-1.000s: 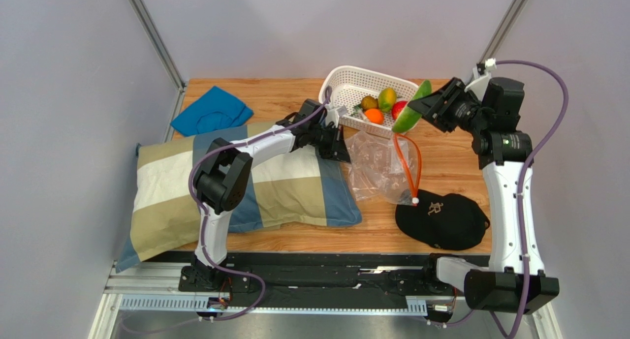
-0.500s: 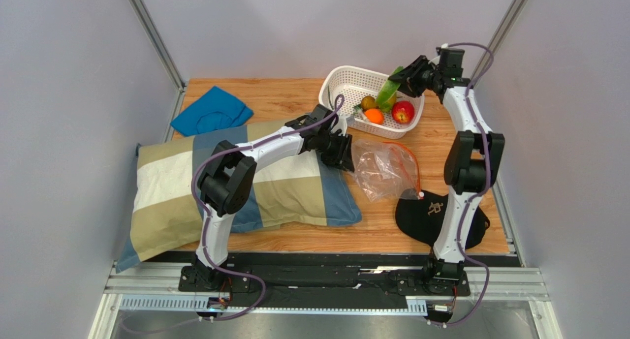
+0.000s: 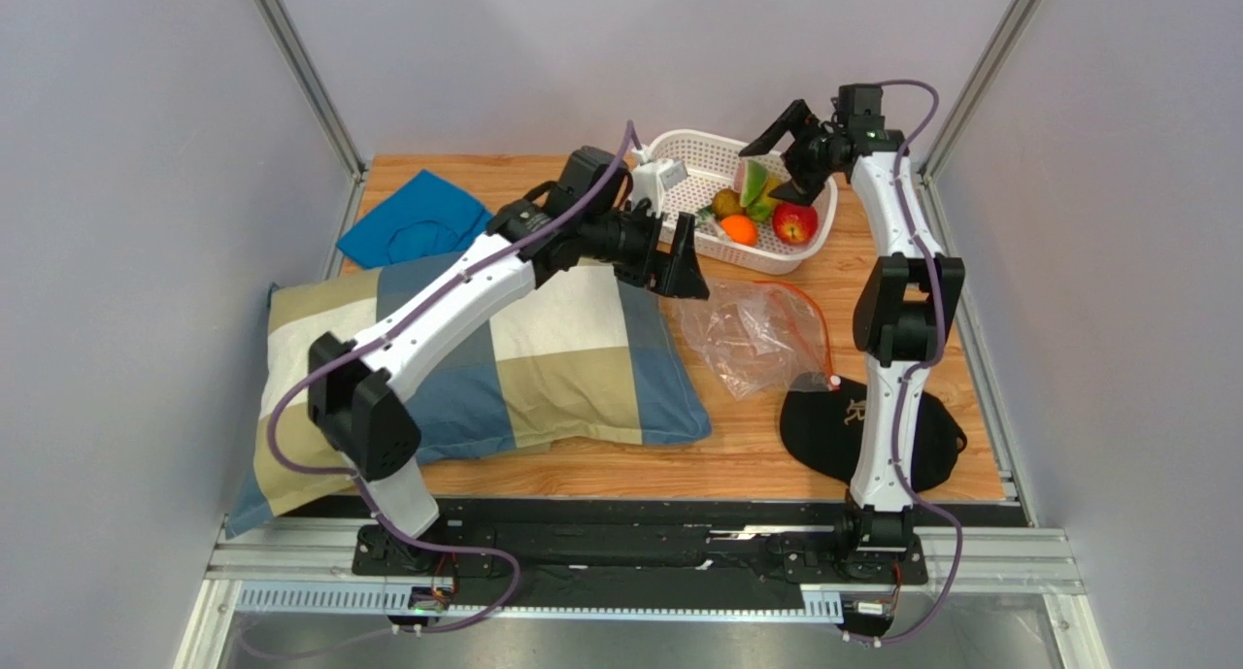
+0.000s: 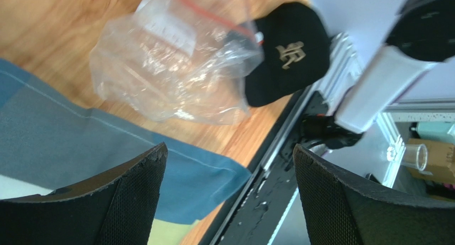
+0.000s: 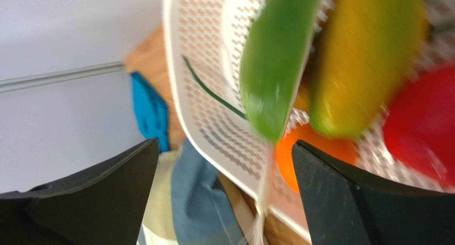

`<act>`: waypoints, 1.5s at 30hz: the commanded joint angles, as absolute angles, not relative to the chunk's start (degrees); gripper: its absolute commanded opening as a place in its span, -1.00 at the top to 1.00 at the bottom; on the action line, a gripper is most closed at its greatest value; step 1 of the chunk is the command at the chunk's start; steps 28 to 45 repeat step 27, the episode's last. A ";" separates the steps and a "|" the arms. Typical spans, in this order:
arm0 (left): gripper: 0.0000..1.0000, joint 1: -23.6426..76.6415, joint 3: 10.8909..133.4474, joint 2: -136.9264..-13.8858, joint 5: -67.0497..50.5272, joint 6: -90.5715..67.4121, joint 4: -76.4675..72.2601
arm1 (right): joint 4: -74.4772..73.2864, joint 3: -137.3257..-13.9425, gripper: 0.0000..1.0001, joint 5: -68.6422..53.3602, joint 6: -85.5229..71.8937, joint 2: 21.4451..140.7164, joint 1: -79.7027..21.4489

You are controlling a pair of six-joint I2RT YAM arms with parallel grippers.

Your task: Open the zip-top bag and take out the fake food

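Wood table [image 3: 533,181] in a grey-walled cell, top view first. The zip-top bag [image 3: 752,334] lies flat and looks empty to me. It sits between the pillow [image 3: 482,363] and the black cap [image 3: 868,433], with one corner reaching the cap. The fake food [image 3: 740,229] is up in the white basket [image 3: 686,148] at the far edge. The left end effector [image 3: 683,267] hangs over the pillow's corner beside the bag, jaws wide, nothing in them. The right end effector [image 3: 776,159] is over the basket, also spread wide and empty.

Left wrist view: bag and cap show below between the open jaws, with the pillow edge right underneath (a low sweep could snag plastic or fabric and drag it toward the near edge).

Right wrist view: the green vegetable [image 5: 275,63] is blurred, tip-down against the basket wall, so I can't tell if it's settled. My worry is that it tips out, or the arm clips the rim pulling back and drags the basket along. The best open room is straight up, then the bare wood in front of the bag.
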State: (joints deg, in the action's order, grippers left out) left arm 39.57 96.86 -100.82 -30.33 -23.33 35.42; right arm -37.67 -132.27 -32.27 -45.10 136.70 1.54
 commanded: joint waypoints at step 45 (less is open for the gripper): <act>-0.98 50.71 52.73 -13.62 0.97 -28.48 10.28 | -49.83 -67.23 -1.00 1.06 -46.50 19.42 -22.50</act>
